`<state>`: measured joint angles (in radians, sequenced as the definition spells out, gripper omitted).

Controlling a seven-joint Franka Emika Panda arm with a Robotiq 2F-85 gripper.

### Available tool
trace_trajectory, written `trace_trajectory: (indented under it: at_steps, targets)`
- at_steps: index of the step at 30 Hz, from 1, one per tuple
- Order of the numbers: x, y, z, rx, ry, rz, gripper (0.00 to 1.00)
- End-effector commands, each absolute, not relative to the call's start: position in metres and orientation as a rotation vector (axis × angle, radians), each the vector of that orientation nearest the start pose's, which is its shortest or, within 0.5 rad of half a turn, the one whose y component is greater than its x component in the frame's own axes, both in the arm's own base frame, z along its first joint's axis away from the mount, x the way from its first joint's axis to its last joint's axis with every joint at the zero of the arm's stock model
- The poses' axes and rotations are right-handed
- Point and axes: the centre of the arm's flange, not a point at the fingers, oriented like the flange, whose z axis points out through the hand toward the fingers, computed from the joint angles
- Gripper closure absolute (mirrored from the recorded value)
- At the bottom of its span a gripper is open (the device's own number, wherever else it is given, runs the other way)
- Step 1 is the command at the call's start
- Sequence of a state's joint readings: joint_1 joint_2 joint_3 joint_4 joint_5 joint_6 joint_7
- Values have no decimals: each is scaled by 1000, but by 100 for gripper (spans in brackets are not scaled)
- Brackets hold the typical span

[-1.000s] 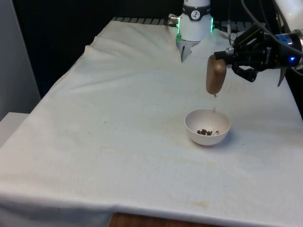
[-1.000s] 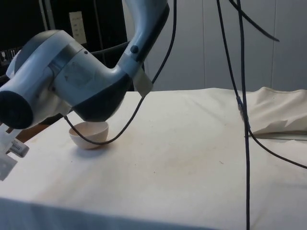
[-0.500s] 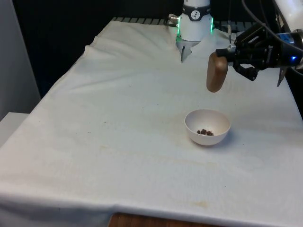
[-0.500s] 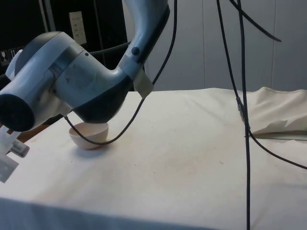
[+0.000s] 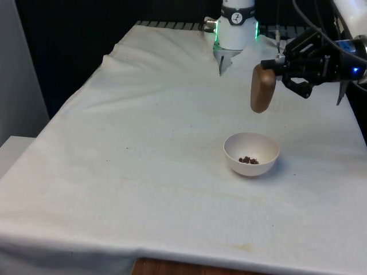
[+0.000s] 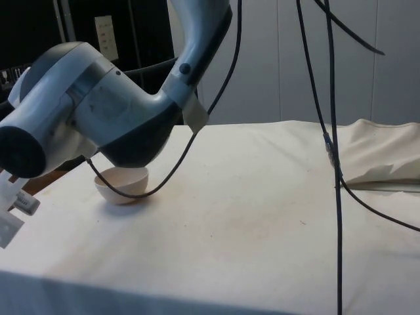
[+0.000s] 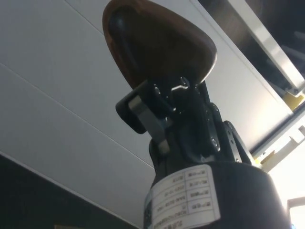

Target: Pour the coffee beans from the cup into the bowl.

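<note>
The brown wooden cup (image 5: 262, 89) hangs in the air above the white bowl (image 5: 251, 153), tipped over so its mouth faces sideways and a rounded edge points down towards the bowl. It is smooth, dark brown and egg-shaped (the wrist view (image 7: 157, 45) shows its glossy rounded base with the two fingers clamped on its rim). The cup sits just above and a little towards the far side of the bowl, clear of it and not touching.

The bowl stands upright on the white cloth (image 5: 143, 143), below the cup, with a small heap of dark coffee beans (image 5: 248, 160) lying at its bottom. In the side view the bowl (image 6: 122, 184) shows partly behind the arm's grey-white housing.

The black gripper (image 5: 277, 70) reaches in level from the front view's right of the cup, its fingers pinching the cup's rim, the wrist rolled so that the cup is on its side. A black cable (image 6: 336, 164) hangs down in front of the cloth in the side view.
</note>
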<state>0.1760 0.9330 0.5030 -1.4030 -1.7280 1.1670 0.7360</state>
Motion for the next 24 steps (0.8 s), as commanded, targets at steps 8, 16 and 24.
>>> trace_trajectory:
  at_steps: [8,16,24]
  targets:
    - [655,231,238,1643,179,245,100]
    - [656,229,244,1675,157,250,100]
    - [657,228,254,1695,132,260,100]
